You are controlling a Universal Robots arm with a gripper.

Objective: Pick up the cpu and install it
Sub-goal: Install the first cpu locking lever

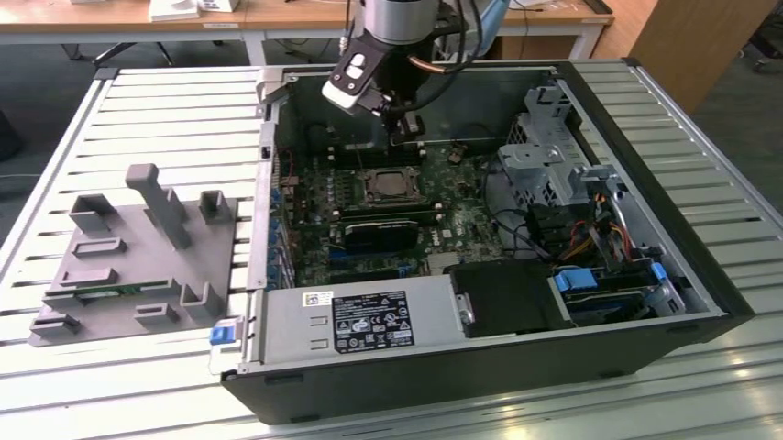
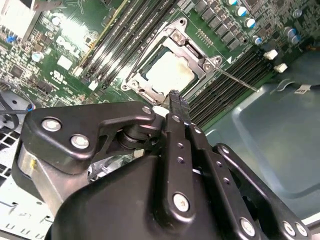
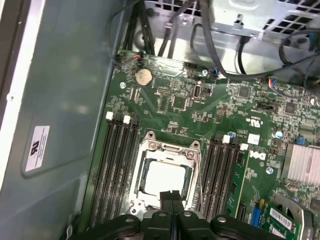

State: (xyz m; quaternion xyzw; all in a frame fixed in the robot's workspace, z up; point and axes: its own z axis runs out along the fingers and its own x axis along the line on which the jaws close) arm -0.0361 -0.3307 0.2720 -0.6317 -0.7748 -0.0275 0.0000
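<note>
Gripper (image 3: pixel 170 195) fingers together, empty, just above cpu (image 3: pixel 160 175) in socket (image 3: pixel 170 146); likely light, stiff, fragile: hold by opposite edges

One edge of the cpu (image 3: pixel 162 176) behind the end effector (image 3: pixel 170 196)

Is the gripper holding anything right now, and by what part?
Nothing is held: the gripper is shut and empty, above the cpu, which lies in its socket.
</note>
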